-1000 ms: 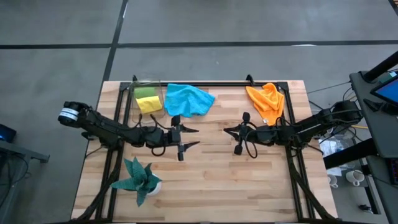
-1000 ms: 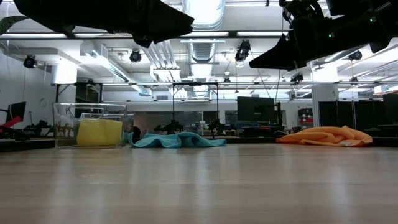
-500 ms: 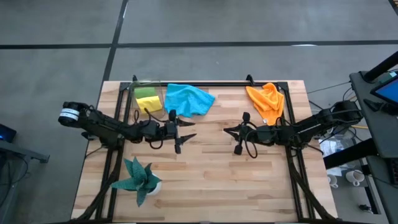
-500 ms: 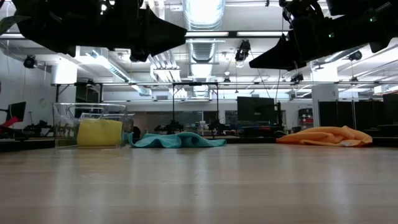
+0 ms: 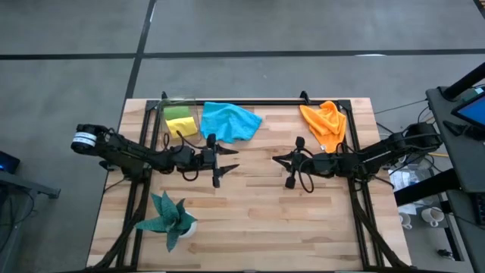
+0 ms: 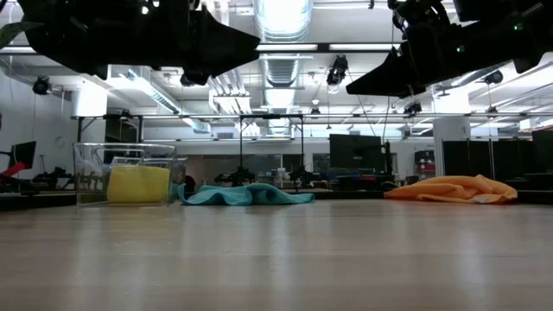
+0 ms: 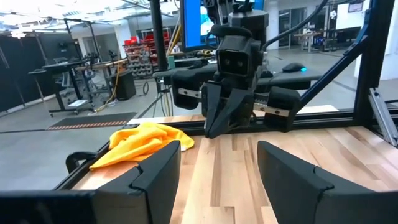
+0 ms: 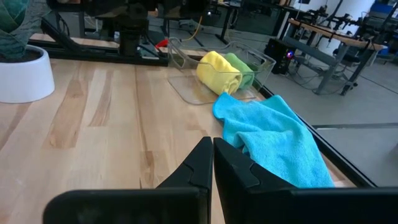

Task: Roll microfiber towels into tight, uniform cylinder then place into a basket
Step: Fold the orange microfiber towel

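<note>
— What is nearest to the front edge of the table (image 5: 250,227)?

— The plant (image 5: 168,218) in its white pot, on the left side. Nothing touches it.

— And the arms?

— Both reach almost level over the middle of the table, toward each other. The left gripper (image 5: 229,162) hangs above the wood, just in front of the blue towel (image 5: 229,121), with its two fingers (image 7: 155,174) half open and nothing between them. The right gripper (image 5: 278,160) points at it from the other side, well apart; its fingers (image 8: 198,163) are pressed together and they carry nothing.

— Do they touch the table?

— From the low camera both stay up in the air — only their dark undersides show.

— Where are the towels?

— At the far edge. The blue one lies loose and crumpled, beside the basket (image 5: 180,119). In this clear basket lie the yellow towel (image 8: 220,70) and the green towel (image 8: 239,66), both rolled, side by side. The orange towel (image 5: 325,123) lies unrolled in a heap near the far right corner, close to the black frame (image 5: 355,144).
</note>
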Robot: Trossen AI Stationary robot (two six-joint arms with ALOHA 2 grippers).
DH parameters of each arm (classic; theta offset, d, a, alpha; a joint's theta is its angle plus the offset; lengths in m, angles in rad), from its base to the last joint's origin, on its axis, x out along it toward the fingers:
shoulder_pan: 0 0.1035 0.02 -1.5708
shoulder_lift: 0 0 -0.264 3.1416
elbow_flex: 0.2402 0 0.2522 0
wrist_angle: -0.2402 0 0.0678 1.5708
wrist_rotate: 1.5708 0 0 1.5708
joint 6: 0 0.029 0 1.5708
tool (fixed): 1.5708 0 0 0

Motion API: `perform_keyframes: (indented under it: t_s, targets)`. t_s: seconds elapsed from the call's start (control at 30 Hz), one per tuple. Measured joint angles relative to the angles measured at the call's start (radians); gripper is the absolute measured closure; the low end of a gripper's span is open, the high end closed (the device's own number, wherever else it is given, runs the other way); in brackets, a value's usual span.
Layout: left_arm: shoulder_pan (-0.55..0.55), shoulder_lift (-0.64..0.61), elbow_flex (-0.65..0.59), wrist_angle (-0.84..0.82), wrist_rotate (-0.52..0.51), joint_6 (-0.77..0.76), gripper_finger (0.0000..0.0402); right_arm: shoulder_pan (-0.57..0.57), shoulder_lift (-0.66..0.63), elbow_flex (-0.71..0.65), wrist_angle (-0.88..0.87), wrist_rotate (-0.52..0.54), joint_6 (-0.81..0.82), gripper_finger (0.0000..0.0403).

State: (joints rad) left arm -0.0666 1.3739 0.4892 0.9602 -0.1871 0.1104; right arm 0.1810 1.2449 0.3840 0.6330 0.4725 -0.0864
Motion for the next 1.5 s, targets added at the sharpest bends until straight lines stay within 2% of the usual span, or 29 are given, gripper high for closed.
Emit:
perform_keyframes:
  t_s: [0.13, 0.3, 0.4, 0.47, 0.53, 0.57, 0.7, 0.77, 0.87, 0.97, 1.07, 1.17, 1.33, 1.5]
  targets:
    - [0.0, 0.0, 0.0, -0.011, 0.0, 0.0, 0.0204, 0.0, 0.0, 0.014, 0.074, -0.016, 0.017, 0.0394]
    - [0.0, 0.0, 0.0, -0.01, 0.0, 0.008, 0.0204, -0.005, 0.013, 0.059, 0.327, -0.035, -0.045, 0.0394]
    - [0.0, -0.001, 0.0, -0.01, 0.0, 0.008, 0.0204, -0.005, 0.034, 0.106, 0.347, -0.035, -0.085, 0.0394]
    - [0.0, -0.001, 0.0, -0.011, 0.0, 0.009, 0.0204, -0.014, 0.051, 0.143, 0.302, -0.032, -0.113, 0.0394]
    - [0.0, -0.002, 0.0, -0.017, 0.0, 0.009, 0.0204, -0.031, 0.067, 0.214, 0.14, -0.022, -0.109, 0.0394]
    - [0.0, -0.002, 0.0, -0.022, 0.0, 0.009, 0.0204, -0.041, 0.072, 0.261, -0.014, 0.014, -0.079, 0.0394]
    - [0.0, -0.002, 0.0, -0.033, 0.0, 0.01, 0.0204, -0.078, 0.153, 0.517, -0.827, 0.233, 0.185, 0.0382]
    - [0.0, -0.002, 0.0, -0.036, 0.0, 0.01, 0.0204, -0.094, 0.215, 0.62, -1.165, 0.29, 0.352, 0.0364]
    - [0.0, -0.002, 0.0, -0.041, 0.0, 0.008, 0.0204, -0.116, 0.298, 0.707, -1.574, 0.282, 0.545, 0.033]
    - [0.0, -0.002, 0.001, -0.052, 0.0, 0.007, 0.0204, -0.131, 0.373, 0.74, -1.862, 0.205, 0.716, 0.0292]
    - [0.0, -0.002, 0.001, -0.056, 0.0, 0.002, 0.0204, -0.153, 0.419, 0.73, -2.031, 0.1, 0.835, 0.0256]
    - [0.0, -0.002, 0.001, -0.057, 0.0, 0.002, 0.0204, -0.192, 0.428, 0.67, -2.1, 0.001, 0.92, 0.0229]
    - [0.0, -0.002, 0.0, -0.059, 0.0, 0.001, 0.0204, -0.265, 0.352, 0.556, -2.082, -0.07, 0.951, 0.0204]
    - [0.0, -0.002, 0.002, -0.06, 0.001, 0.001, 0.0204, -0.35, 0.219, 0.465, -1.952, -0.117, 0.934, 0.0197]
